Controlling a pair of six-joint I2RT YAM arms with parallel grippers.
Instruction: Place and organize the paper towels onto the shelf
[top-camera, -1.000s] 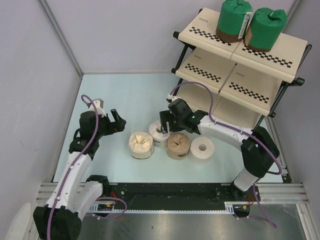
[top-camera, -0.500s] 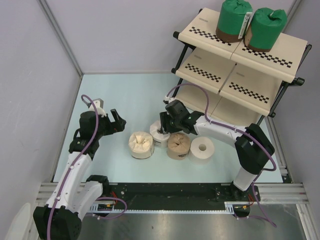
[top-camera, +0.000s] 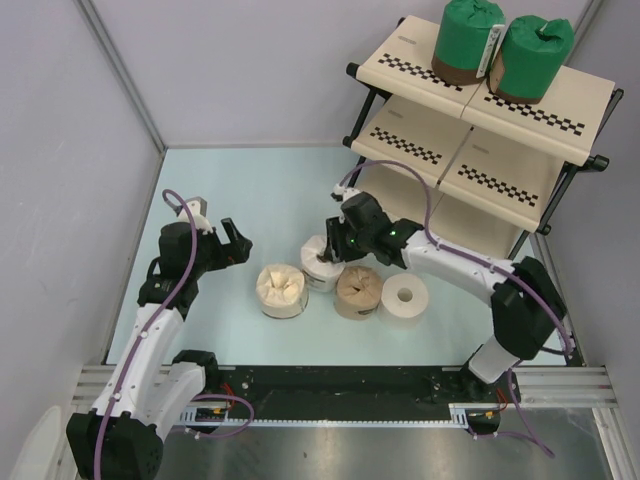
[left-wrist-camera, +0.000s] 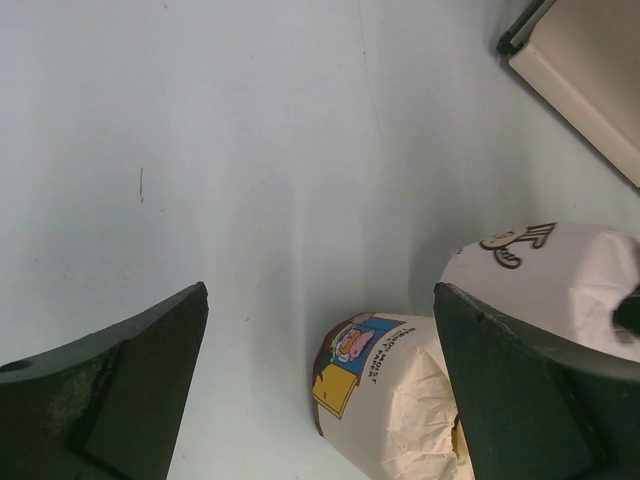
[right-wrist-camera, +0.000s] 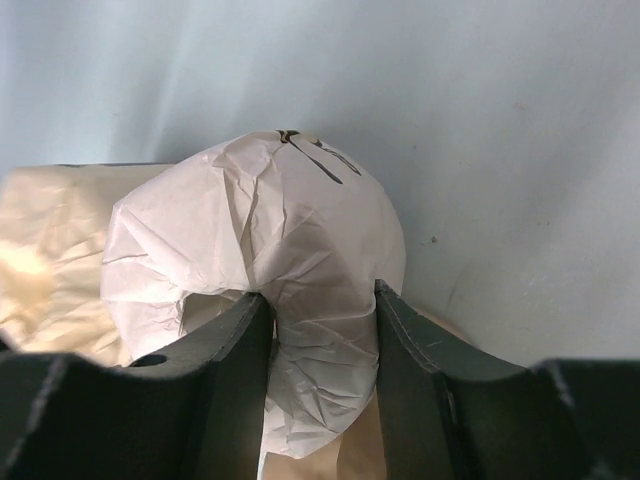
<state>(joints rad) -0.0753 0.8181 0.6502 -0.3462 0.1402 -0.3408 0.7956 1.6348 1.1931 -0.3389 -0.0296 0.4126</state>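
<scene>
Right wrist view has us worried: the right gripper (right-wrist-camera: 318, 315) pinches just the crumpled rim of the white paper-wrapped towel roll (right-wrist-camera: 250, 220), mid bench (top-camera: 250, 190) beside the tan-wrapped roll (top-camera: 357, 291). Wrapper might tear or slip when lifted. Our left gripper (left-wrist-camera: 320, 300) hangs wide open.

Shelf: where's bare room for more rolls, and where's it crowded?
Middle tier shows bare across both panels; top tier is free left of the two green rolls and along the front. Crowded: on the table, three rolls bunched beside the white roll in the right jaws.
</scene>
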